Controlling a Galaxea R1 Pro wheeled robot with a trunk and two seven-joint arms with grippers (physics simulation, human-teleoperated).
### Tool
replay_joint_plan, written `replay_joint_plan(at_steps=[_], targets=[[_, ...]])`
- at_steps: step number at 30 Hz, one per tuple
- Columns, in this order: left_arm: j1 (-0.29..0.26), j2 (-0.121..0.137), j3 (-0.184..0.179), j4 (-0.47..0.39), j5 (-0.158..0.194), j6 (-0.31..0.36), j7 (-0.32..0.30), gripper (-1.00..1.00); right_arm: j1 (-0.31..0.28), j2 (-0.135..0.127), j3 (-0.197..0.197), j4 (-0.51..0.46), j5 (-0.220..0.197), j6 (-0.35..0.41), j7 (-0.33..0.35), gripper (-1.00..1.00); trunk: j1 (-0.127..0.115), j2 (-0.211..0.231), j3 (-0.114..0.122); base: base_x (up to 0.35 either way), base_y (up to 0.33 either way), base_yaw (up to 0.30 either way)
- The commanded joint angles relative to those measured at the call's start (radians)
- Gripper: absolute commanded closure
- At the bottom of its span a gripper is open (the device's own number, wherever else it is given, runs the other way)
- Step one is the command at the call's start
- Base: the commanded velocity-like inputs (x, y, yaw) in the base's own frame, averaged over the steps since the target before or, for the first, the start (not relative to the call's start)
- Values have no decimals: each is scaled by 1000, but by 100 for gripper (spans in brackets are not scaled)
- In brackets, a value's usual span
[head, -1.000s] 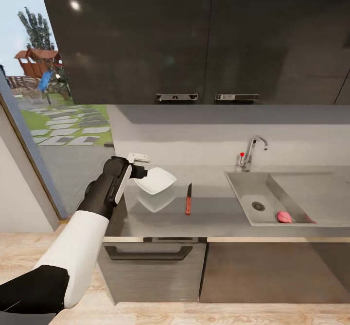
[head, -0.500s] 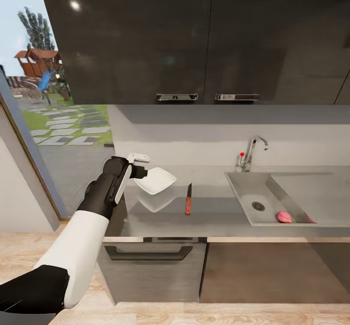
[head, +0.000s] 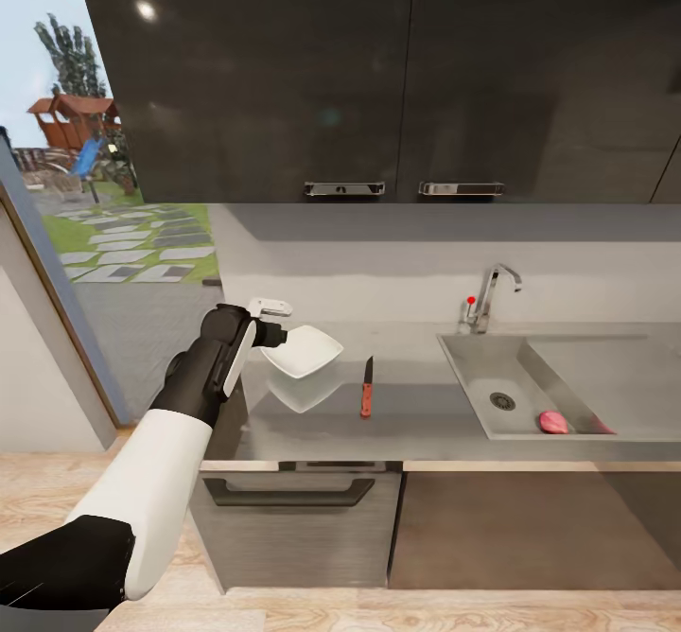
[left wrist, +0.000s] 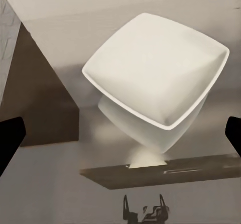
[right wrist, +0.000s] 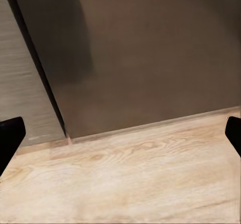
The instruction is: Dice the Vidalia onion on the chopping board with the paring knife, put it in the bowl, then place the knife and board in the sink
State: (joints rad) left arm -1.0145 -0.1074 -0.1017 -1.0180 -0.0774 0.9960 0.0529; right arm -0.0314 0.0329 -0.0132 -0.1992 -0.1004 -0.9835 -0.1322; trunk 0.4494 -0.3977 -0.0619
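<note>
Head view has my left pincer point(head: 274, 322) apparently released beside the tilted bowl point(head: 303, 350), paring knife point(head: 366, 388) idle on the desk point(head: 426, 414), Vidalia onion point(head: 553, 421) uncut in the sink point(head: 473, 367) — everything's left.

We see a home kitchen: a grey countertop point(head: 426, 414) with a steel sink point(head: 492, 367) and chrome tap point(head: 492, 296), dark wall cabinets point(head: 378, 74) above, base cabinets point(head: 511, 528) below, a wood floor point(right wrist: 130, 179), and a glass door point(head: 57, 235) onto a garden with a playset point(head: 71, 121).
</note>
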Motion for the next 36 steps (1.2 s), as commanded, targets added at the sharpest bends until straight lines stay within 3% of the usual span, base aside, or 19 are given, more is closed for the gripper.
replay_joint_plan(at_steps=[1, 13, 20, 22, 30, 36], targets=[[-1, 0, -1, -1, -5, 4, -1, -100, -1, 1, -1, 9, -6, -3, 3, -100, 1, -2, -2, 0, 0, 0], [-1, 1, -1, 6, -6, 4, -1, -100, -1, 5, 0, 66, -7, 7, 9, -100, 1, -2, -2, 0, 0, 0], [-1, 1, -1, 7, -7, 4, -2, -100, -1, 24, -1, 66, -10, 13, 12, -100, 1, -2, -2, 0, 0, 0], [-1, 1, -1, 7, -7, 4, -2, -100, -1, 43, -1, 66, -7, 13, 13, -100, 1, -2, -2, 0, 0, 0], [-1, 0, -1, 6, -7, 4, -2, -100, -1, 46, -2, 68, -8, 17, 9, -100, 1, -2, -2, 0, 0, 0], [-1, 0, -1, 7, -6, 4, -2, -100, -1, 64, -1, 69, -9, 23, 9, -100, 1, -2, -2, 0, 0, 0]])
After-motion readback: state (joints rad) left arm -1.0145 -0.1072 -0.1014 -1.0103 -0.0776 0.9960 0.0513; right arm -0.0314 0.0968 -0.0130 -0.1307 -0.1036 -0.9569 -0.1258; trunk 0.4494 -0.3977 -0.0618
